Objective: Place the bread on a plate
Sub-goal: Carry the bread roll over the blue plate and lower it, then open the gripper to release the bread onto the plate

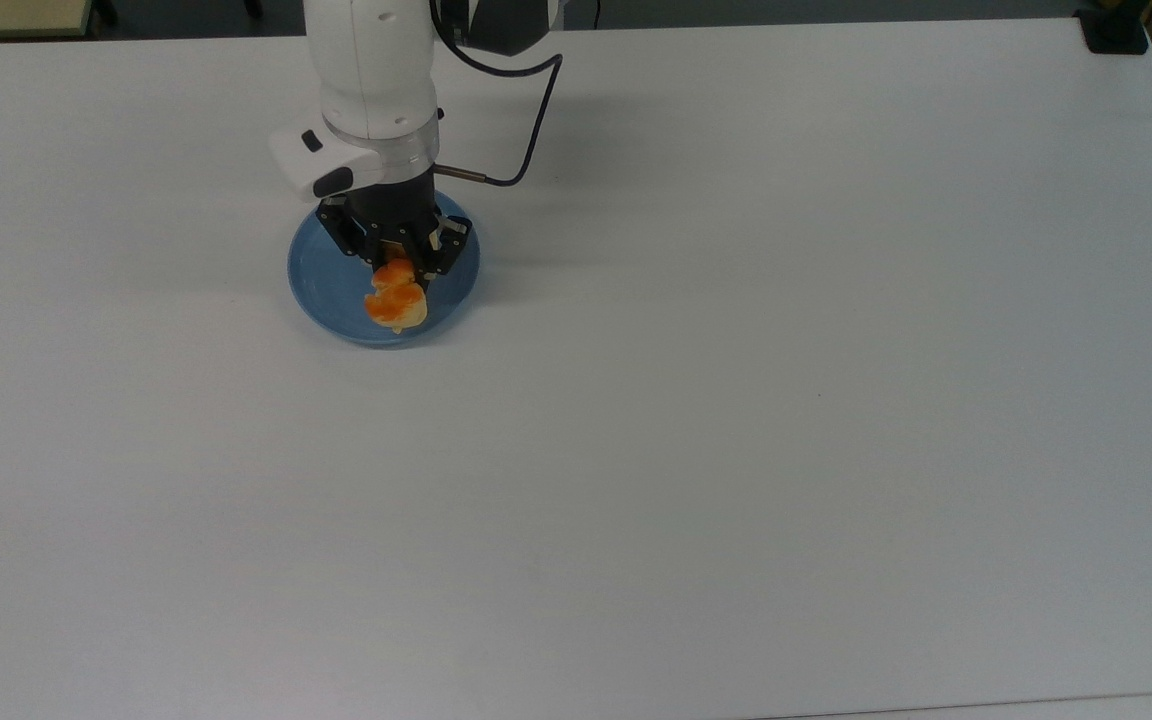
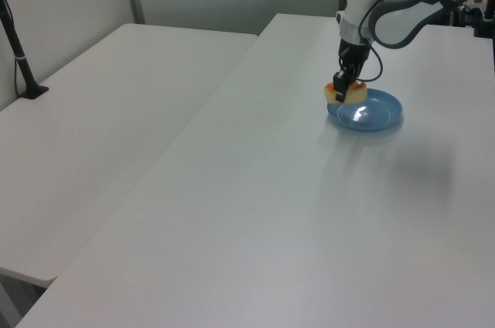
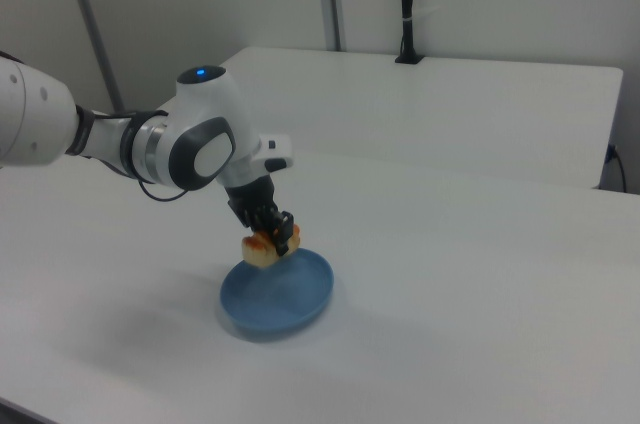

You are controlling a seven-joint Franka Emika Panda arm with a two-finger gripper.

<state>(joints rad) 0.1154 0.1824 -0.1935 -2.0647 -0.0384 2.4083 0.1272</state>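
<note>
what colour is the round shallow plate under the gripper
Plain light blue; the round shallow plate shows best in the top view.

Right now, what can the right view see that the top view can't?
The right view alone shows a gap of air between the bread and the plate, and a second table behind with a black post. The top view alone shows the bread's orange bumps from above, over the plate's near half. Both show the gripper shut on the bread above the blue plate.
</note>
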